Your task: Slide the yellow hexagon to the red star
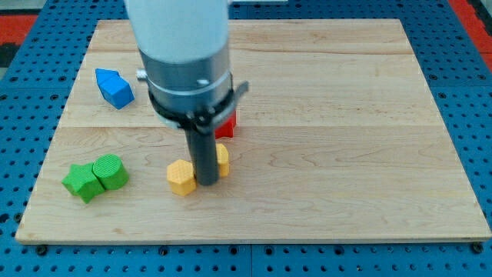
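A yellow hexagon (181,177) lies on the wooden board (346,115), low and left of centre. My tip (205,182) stands just to its right, touching or nearly touching it. A second yellow block (223,160) shows partly behind the rod, on its right side. A red block (225,125), only partly seen, lies above these, mostly hidden behind the arm's body; its star shape cannot be made out.
A blue block (114,88) lies at the upper left. A green star (81,181) and a green cylinder-like block (111,171) touch each other at the lower left. The board's bottom edge runs close below the yellow hexagon.
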Available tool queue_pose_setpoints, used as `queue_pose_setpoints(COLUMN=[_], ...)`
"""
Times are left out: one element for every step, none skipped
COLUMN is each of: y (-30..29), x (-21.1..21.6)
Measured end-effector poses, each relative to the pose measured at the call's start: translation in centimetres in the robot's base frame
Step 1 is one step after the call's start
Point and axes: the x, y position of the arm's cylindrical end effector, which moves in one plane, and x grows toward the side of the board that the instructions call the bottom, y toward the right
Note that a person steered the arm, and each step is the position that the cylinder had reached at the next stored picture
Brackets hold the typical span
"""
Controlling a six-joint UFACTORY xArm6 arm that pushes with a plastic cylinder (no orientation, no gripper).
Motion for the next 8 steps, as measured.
queue_pose_setpoints(y=[2.9, 3.1, 4.1, -2.9, -3.7, -1.7, -0.8, -3.3], x=[-1.1, -1.5, 3.9, 6.4, 3.6, -0.5, 0.4, -0.1])
